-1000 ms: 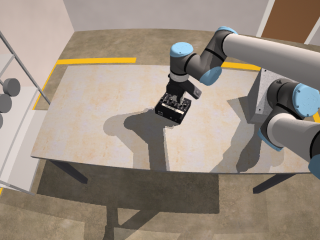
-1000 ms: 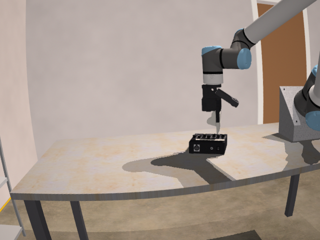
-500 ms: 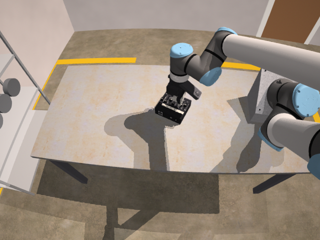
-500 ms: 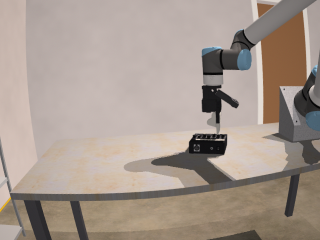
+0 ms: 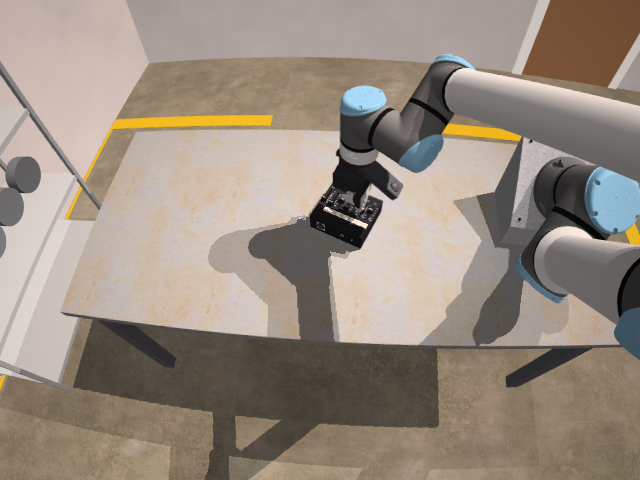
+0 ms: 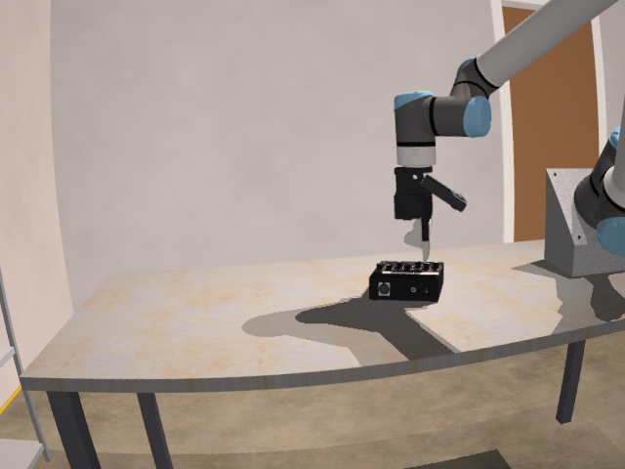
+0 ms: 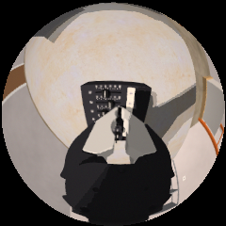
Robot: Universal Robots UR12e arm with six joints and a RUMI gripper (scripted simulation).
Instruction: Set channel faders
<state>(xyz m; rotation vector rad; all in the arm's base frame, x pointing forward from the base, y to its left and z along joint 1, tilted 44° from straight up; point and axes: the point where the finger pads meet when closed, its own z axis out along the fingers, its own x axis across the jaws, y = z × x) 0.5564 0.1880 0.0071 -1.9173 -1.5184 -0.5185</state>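
A black desk (image 5: 338, 227) (image 6: 403, 290) (image 7: 88, 101) is topped with knobs and pale tape (image 5: 345, 217) (image 6: 409, 273) (image 7: 130, 100); above it, the gripper (image 5: 361, 206) (image 6: 426, 260) (image 7: 119, 107) is pressed together.

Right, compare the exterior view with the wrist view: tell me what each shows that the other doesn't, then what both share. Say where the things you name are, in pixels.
Only exterior: the table's legs (image 6: 570, 383) and the socket (image 6: 383, 288) on the lighting desk's side.

Only wrist: the rows of white markings (image 7: 108, 87) on the desk's top, readable as rows but too small to read as levels.

Both: the lighting desk (image 6: 403, 292) (image 7: 87, 101), its pale tape strip (image 6: 409, 273) (image 7: 131, 98) and the closed gripper (image 6: 425, 260) (image 7: 119, 107).
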